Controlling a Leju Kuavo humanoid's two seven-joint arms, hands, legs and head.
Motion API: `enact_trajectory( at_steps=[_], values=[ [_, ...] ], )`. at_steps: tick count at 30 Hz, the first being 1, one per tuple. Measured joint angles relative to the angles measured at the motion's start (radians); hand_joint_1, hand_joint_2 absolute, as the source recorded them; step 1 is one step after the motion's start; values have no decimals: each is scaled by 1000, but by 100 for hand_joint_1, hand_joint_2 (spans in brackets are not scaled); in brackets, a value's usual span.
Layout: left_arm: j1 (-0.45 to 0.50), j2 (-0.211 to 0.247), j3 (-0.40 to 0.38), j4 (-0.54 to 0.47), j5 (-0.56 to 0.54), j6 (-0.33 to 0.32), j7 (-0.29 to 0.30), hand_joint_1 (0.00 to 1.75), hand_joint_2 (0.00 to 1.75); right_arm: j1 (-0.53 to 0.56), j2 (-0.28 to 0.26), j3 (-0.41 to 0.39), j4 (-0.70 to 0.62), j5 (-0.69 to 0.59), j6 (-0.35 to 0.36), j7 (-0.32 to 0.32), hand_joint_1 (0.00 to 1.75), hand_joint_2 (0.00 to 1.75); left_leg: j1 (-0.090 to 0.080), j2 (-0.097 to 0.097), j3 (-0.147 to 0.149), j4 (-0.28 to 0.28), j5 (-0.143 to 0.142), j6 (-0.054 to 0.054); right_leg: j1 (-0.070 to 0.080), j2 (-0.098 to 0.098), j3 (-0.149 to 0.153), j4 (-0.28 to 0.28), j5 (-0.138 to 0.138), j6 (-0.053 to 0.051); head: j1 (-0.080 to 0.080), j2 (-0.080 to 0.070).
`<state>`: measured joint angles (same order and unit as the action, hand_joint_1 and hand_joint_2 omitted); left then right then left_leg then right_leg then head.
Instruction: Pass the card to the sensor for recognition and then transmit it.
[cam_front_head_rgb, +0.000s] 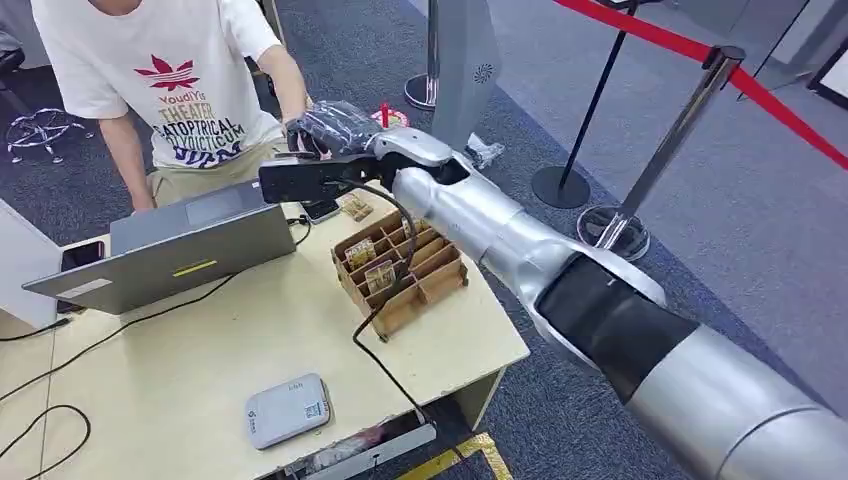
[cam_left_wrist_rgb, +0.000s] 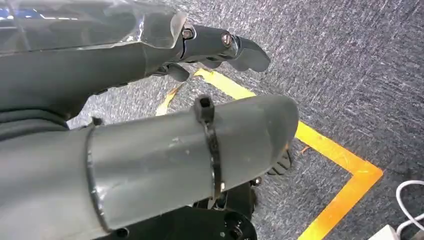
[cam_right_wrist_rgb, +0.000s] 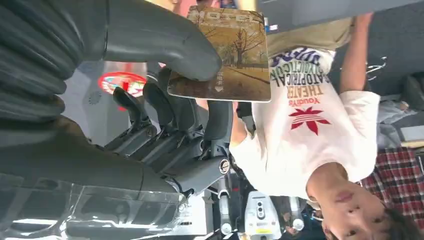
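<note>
Right hand fingers clamped on card, extended over table toward person. Left hand fingers apart, empty.

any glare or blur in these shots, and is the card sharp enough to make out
Right wrist view: the card under the right robot hand's thumb is sharp, its tree picture clear; glare sits on the clear wrap at the wrist. Left wrist view: the left robot hand up close looks soft, with similar glare on its wrap. Head view: evenly lit, mild edge distortion, right arm gleaming.
</note>
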<state>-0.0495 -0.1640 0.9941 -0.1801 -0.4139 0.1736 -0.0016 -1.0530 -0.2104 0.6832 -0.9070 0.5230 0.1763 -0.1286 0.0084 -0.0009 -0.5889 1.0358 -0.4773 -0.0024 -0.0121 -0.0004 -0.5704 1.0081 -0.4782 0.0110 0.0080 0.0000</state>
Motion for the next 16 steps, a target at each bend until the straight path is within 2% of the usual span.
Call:
enact_trajectory(
  at_steps=[7, 9, 10, 11, 12, 13, 14, 15, 16],
  values=[
    [-1, 3, -5, 0, -16, -3, 9, 0, 0, -28, 70, 10, 96, 20, -64, -3, 161, 175, 0, -1, 0, 0, 0, 0, 0, -1, 0, 0, 0, 0, 0, 0],
    [-3, 3, -5, 0, -16, 1, 9, 0, 0, -28, 88, 11, 122, 31, -87, -6, 150, 175, 0, -1, 0, 0, 0, 0, 0, -1, 0, 0, 0, 0, 0, 0],
    [-3, 3, -5, 0, -16, 3, 9, 0, 0, -26, 95, 10, 136, 37, -95, -9, 150, 175, 0, -1, 0, 0, 0, 0, 0, -1, 0, 0, 0, 0, 0, 0],
    [-3, 3, -5, 0, -15, 5, 10, 0, 0, -23, 104, 10, 150, 42, -104, -11, 143, 175, 0, -1, 0, 0, 0, 0, 0, -1, 0, 0, 0, 0, 0, 0],
    [-3, 3, -5, 0, -14, 6, 11, 0, 0, -19, 112, 10, 161, 50, -111, -14, 126, 175, 0, -1, 0, 0, 0, 0, 0, -1, 0, 0, 0, 0, 0, 0],
    [-3, 3, -5, 0, -12, 8, 12, 0, 0, -15, 120, 10, 173, 57, -117, -19, 126, 175, 0, -1, 0, 0, 0, 0, 0, 0, 0, 0, 0, 0, 0, 0],
    [-4, 4, -5, 0, -11, 9, 12, 0, 0, -10, 127, 10, 185, 61, -120, -22, 28, 175, 0, -1, 0, 0, 0, 0, 0, 0, 0, 0, 0, 0, 0, 0],
    [-4, 4, -5, 0, -11, 10, 12, 0, 0, -5, 134, 9, 195, 64, -122, -23, 0, 175, 0, -1, 0, 0, 0, 0, 0, -1, 0, 0, 0, 0, 0, 0],
    [-4, 4, -5, 0, -11, 11, 14, 0, 0, -1, 139, 9, 202, 67, -123, -24, 0, 175, 0, -1, 0, 0, 0, 0, 0, -1, 0, 0, 0, 0, 0, 0]
  ],
)
